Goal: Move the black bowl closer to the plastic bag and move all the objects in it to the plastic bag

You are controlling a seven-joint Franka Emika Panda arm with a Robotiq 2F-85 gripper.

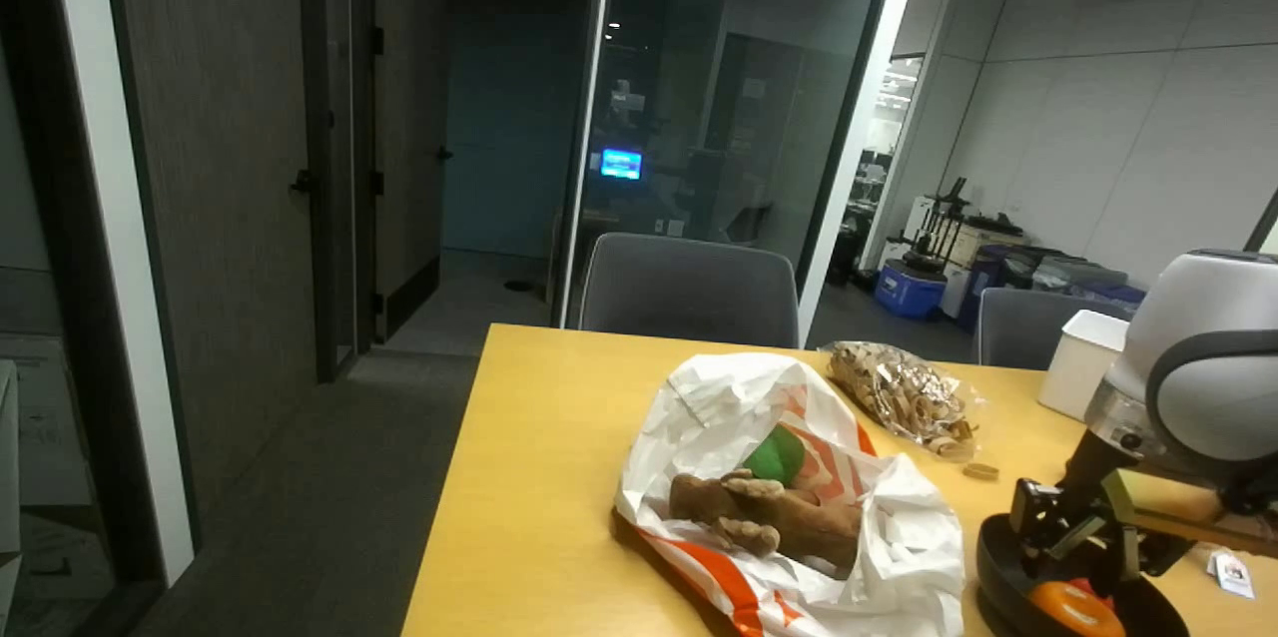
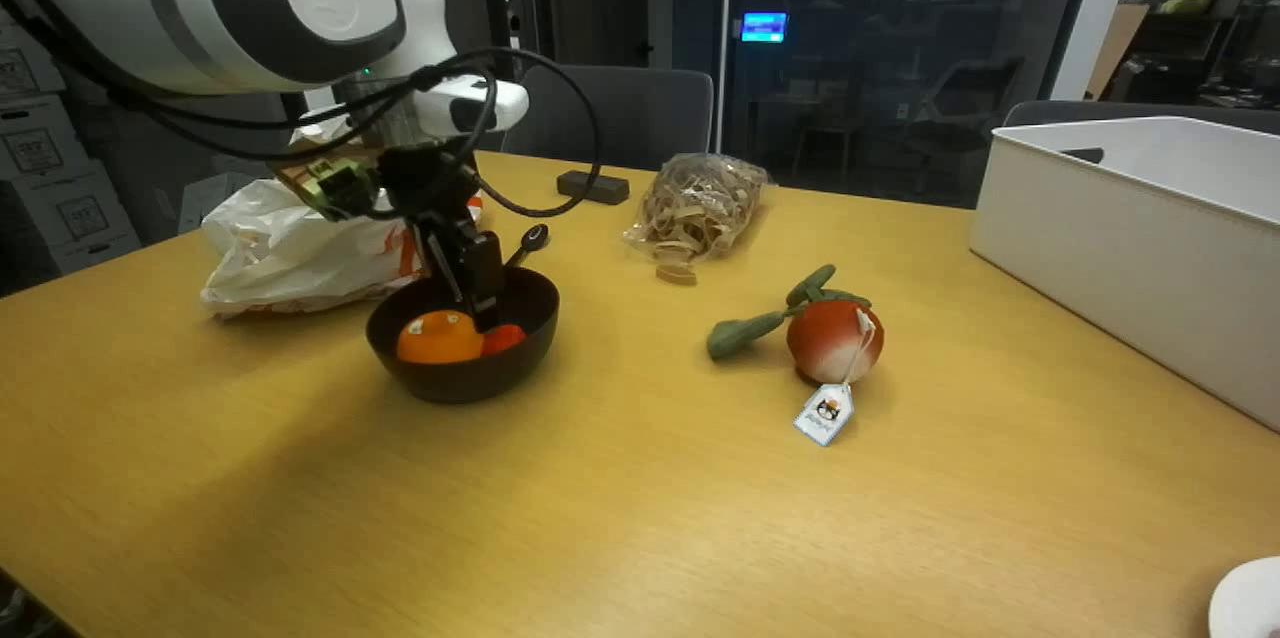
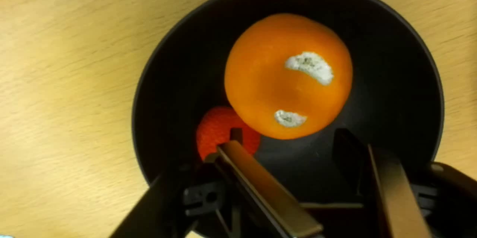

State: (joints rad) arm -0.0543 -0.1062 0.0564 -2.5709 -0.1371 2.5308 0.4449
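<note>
Hanging into bowl [image 3: 395, 81], fingers [image 3: 268, 189] apart, illegible tag [image 2: 824, 415]

Two objects [image 2: 440, 338] lay in bowl [image 2: 462, 384], plastic bag [image 2: 300, 258] behind-left of bowl in an exterior view, bin [image 2: 1120, 238] well right

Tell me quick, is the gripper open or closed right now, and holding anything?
Gripper: open, jaws apart at the black bowl, holding nothing.
</note>
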